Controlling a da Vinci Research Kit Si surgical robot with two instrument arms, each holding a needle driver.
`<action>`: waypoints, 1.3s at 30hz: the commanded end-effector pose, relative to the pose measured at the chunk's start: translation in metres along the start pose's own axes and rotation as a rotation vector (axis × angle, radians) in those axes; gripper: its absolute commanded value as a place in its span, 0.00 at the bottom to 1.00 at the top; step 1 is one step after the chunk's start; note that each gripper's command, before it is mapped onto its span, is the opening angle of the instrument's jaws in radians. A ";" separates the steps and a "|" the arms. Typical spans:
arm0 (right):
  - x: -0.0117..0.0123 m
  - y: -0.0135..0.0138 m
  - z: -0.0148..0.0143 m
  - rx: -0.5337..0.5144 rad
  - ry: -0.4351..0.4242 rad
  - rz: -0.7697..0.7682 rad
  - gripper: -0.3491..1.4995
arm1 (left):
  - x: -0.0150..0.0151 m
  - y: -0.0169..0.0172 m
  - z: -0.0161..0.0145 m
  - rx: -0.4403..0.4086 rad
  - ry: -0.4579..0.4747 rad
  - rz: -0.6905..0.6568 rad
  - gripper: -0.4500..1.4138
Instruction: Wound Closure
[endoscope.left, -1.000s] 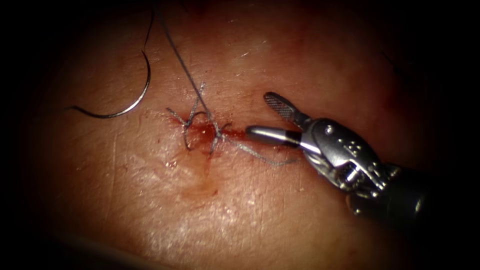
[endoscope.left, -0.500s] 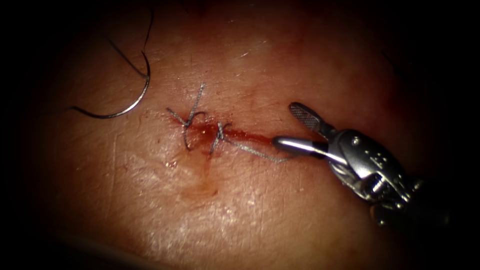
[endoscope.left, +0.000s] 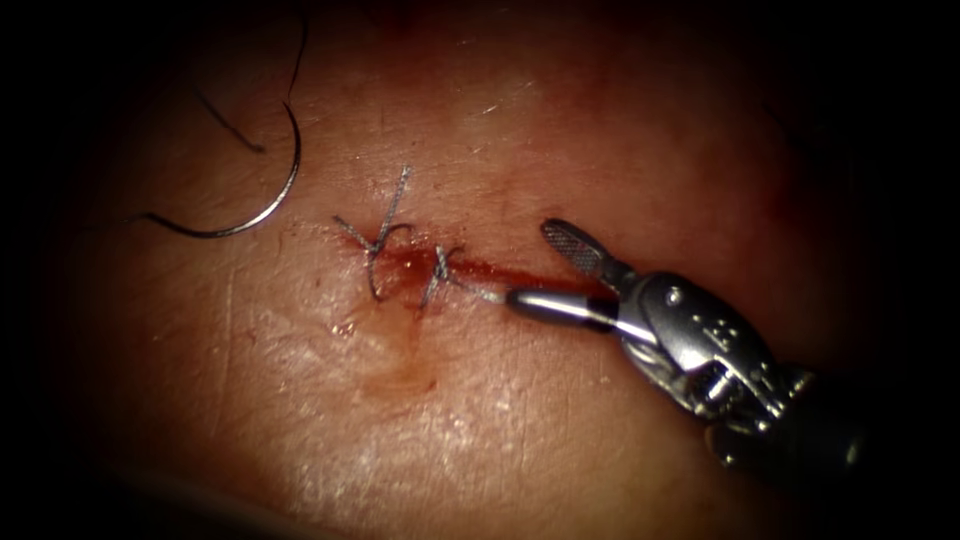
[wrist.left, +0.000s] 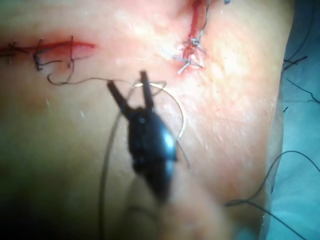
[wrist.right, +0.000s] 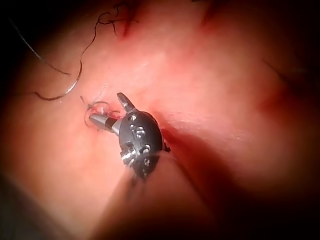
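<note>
Just right of the cut (endoscope.left: 455, 268), the right arm's tool (endoscope.left: 548, 272) rests over the tissue (endoscope.left: 480, 420) with its jaws spread apart. The lower jaw lies nearly level, and its tip meets the free tail of thread (endoscope.left: 478, 291) that trails from the right-hand stitch (endoscope.left: 438, 272). The upper jaw angles up and away and touches nothing. The jaws grip nothing. In the right wrist view the same tool (wrist.right: 112, 111) shows its jaws parted beside the stitches (wrist.right: 95, 107).

In the left wrist view, the left arm's tool (wrist.left: 128, 89) also holds its jaws apart, forming a narrow V. A curved strand (wrist.left: 172, 102) runs past its tips, but the jaws do not close on it. Whether that strand is needle or thread cannot be told there.

The cut carries two stitches, the left-hand stitch (endoscope.left: 378, 240) with short upright ends, the right-hand one just beside it. Red fluid (endoscope.left: 520, 274) lines the cut between the stitches and the right tool.

The needle (endoscope.left: 262, 205) lies free on the tissue surface, well to the left of the cut, its curve opening upward and left. It is not in the tissue and neither tool holds it. A dark strand (endoscope.left: 298, 50) rises from its upper end, and the end of a long thread (endoscope.left: 228, 125) from the upper left lies within its curve. The needle (wrist.right: 67, 87) appears likewise apart from the tool in the right wrist view.
</note>
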 end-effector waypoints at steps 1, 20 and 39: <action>-0.0008 -0.0005 0.0009 0.005 0.001 0.001 0.99 | -0.0015 0.0011 0.0001 0.005 -0.004 -0.001 0.83; -0.0031 -0.0025 0.0013 0.022 -0.003 -0.012 0.99 | -0.0240 0.0206 0.0030 -0.162 -0.091 -0.082 0.88; -0.0044 -0.0038 -0.0103 0.061 -0.013 -0.055 0.89 | -0.0191 0.0271 0.0153 -0.452 -0.114 -0.002 0.27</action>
